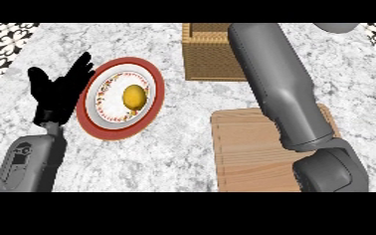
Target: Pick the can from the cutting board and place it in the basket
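Note:
The wicker basket [208,59] stands at the back of the counter, its right part covered by my right forearm [283,89]. That forearm runs from the lower right up over the wooden cutting board [246,154] and the basket's right side, and leaves the view at the top. The right hand itself does not show. No can shows on the board or anywhere else. The inside of the basket is mostly out of sight. My left hand [62,90] rests open at the left edge, fingers up, beside the plate.
A red-rimmed plate [103,127] with a round yellow fruit [134,97] lies left of centre, next to my left hand. A grey rounded object [339,27] peeks in at the top right. Marble counter [183,129] lies between plate and board.

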Tool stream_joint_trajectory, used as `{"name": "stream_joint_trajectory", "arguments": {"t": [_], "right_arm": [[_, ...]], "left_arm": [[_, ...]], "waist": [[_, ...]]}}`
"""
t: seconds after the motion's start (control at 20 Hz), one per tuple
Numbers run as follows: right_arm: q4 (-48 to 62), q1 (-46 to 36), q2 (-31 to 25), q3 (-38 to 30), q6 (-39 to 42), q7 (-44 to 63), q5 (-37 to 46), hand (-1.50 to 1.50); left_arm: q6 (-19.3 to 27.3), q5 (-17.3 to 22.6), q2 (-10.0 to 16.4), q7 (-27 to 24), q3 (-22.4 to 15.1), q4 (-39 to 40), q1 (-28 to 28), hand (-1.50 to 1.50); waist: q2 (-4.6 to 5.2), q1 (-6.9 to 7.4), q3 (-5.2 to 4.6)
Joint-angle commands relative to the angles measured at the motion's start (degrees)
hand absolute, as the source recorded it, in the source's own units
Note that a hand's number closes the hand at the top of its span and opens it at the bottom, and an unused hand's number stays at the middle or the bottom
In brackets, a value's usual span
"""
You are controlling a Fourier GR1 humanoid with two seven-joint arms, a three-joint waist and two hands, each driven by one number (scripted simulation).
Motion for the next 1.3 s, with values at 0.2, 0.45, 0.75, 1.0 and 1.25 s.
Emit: {"name": "stream_joint_trajectory", "arguments": {"t": [0.2,0.45,0.75,1.0,1.25], "right_arm": [[-3.95,1.25,0.61,-0.88,-11.64,14.20,4.45,-1.50],[-14.42,1.64,0.61,-4.83,-15.55,14.19,8.03,-1.50],[-24.77,6.76,0.62,-5.33,-14.77,14.22,6.85,-1.50],[-30.19,13.88,0.63,0.60,-10.71,14.30,0.36,-1.50],[-37.34,21.77,0.64,7.43,-9.64,13.67,-5.87,-1.50]], "left_arm": [[-0.53,0.13,0.50,-0.72,0.35,0.08,0.62,0.00],[0.66,-0.19,0.49,-0.88,1.22,0.92,2.08,0.00],[0.21,0.49,1.72,-1.03,2.59,0.90,3.04,0.00],[0.05,0.77,0.07,0.77,1.14,0.01,3.33,0.00],[0.79,0.06,0.56,-0.59,1.83,0.88,3.98,0.00]], "waist": [[-0.11,-0.46,0.02],[-1.18,-2.54,0.04],[-2.50,-3.26,0.06],[-3.13,-3.15,0.15],[-3.64,-4.59,0.14]]}}
